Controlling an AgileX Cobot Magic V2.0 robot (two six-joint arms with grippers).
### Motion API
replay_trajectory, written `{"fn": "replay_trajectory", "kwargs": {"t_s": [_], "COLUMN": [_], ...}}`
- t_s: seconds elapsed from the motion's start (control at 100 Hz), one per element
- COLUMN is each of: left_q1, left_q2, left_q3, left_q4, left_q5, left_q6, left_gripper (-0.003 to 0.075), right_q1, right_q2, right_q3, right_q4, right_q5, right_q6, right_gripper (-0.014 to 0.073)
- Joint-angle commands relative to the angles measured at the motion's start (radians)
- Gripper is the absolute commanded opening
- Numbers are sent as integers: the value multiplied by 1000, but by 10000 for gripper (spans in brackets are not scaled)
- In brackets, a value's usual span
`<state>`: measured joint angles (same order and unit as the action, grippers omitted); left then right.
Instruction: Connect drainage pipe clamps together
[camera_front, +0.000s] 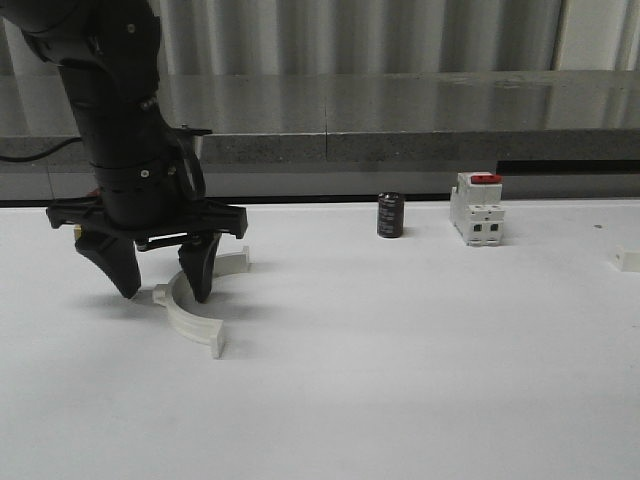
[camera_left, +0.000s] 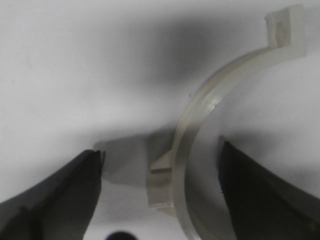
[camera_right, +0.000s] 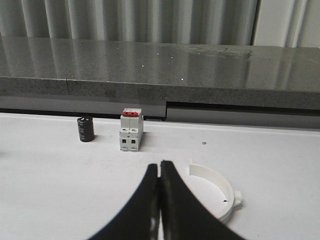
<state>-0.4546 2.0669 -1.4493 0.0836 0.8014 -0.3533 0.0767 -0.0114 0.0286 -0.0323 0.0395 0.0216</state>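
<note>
One white half-ring clamp (camera_front: 190, 320) lies flat on the white table at the left. My left gripper (camera_front: 165, 292) is lowered over it and open. Its black fingers (camera_left: 65, 195) straddle the clamp's arc (camera_left: 200, 107) beside a small tab, one finger outside the curve and one inside, with gaps on both sides. The second half-ring clamp (camera_right: 220, 182) lies on the table just beside my right gripper (camera_right: 160, 164), which is shut with nothing in it. A small white piece (camera_front: 628, 259) at the right edge of the front view looks like part of that clamp.
A black cylinder (camera_front: 390, 215) and a white switch block with a red top (camera_front: 475, 207) stand near the back edge of the table, also seen from the right wrist as cylinder (camera_right: 85, 129) and block (camera_right: 131, 130). A grey ledge (camera_front: 400, 145) runs behind the table.
</note>
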Motion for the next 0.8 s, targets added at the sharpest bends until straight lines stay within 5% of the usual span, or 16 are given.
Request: {"fn": "replay_trajectory", "kwargs": {"t_s": [0.0, 0.43, 0.79], "left_q1": [-10, 1, 200], "left_q2": [-60, -328, -705], "left_q3": [-30, -4, 309], "left_q4": [17, 85, 85], "left_q5": [-26, -103, -296], "left_q6": [-12, -7, -7], "left_gripper": [531, 531, 531], "right_q1": [-5, -5, -5], "right_q2": [-13, -13, -13], "right_q3": [-19, -19, -19], "right_q4": [-11, -11, -11], "right_q5": [-81, -81, -81], "right_q6": [0, 0, 0], "right_gripper": [-67, -67, -67]}}
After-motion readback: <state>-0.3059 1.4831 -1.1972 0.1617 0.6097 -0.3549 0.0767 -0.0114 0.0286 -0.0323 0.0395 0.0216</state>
